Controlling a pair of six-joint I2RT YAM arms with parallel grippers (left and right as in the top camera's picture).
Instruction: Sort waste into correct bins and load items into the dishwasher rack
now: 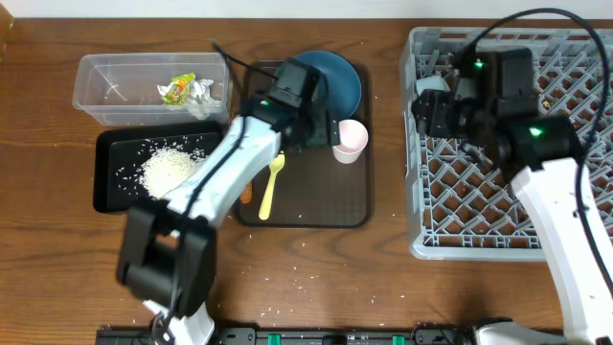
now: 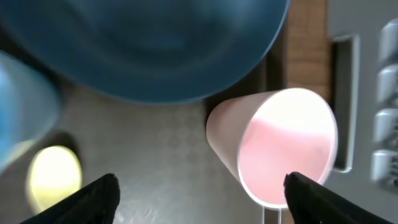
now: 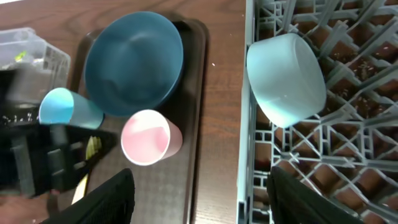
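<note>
Pink cup point(image 2: 273, 143) is right ahead, so my left gripper point(image 2: 200, 184) has its empty fingers spread wide to straddle it.

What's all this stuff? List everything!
Rack: one, grey, right.
Bowl: one, light-blue, in rack.
Brown tray: one, middle.
Plate: one, blue, on brown tray.
Pink cup: one, on brown tray.
Light-blue cup: one, beside plate.
Spoon: one, yellow, on brown tray.
Sausage: one, orange, beside spoon.
Tub: one, clear, left.
Wrapper: one, yellow-green, in tub.
Tissue: one, white, in tub.
Black tray: one, before tub.
Rice: heap, white, in black tray.
Left fingers: two, black, open.
Right fingers: two, black, open.
</note>
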